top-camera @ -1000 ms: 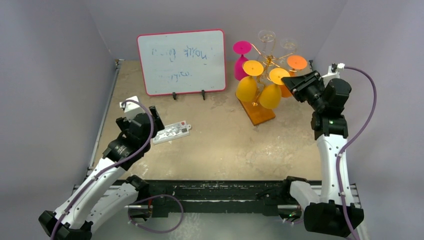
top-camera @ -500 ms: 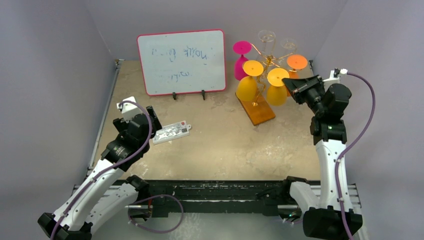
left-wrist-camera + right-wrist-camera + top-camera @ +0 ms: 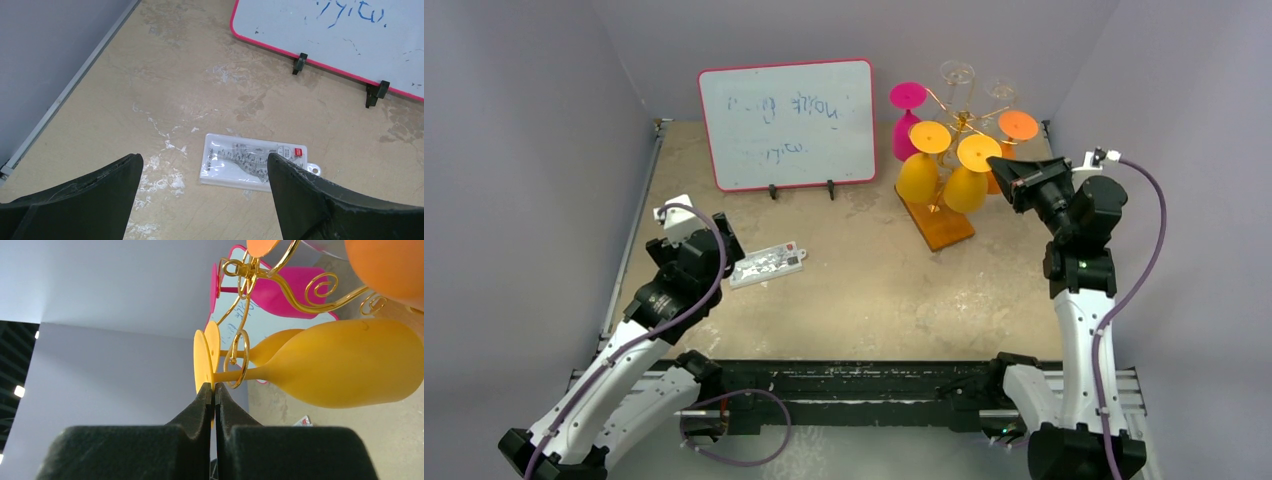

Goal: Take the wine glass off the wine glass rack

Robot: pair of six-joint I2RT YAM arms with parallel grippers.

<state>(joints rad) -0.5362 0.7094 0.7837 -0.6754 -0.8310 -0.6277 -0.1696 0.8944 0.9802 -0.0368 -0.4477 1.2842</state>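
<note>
The wine glass rack is a gold wire stand with scroll arms on an orange-brown base, at the back right. Several coloured glasses hang upside down from it. The nearest yellow wine glass hangs by its stem in a gold ring. My right gripper is shut on the edge of that glass's flat yellow foot. My left gripper hovers open over the table at the left, with nothing between its fingers.
A red-framed whiteboard stands at the back, left of the rack. A clear plastic packet lies flat under the left gripper. A second yellow glass, a pink one, an orange one and clear ones crowd the rack.
My right gripper has closed on the yellow glass's foot and its arm has shifted slightly; the glass swung a little on its ring. The left arm barely moved.
</note>
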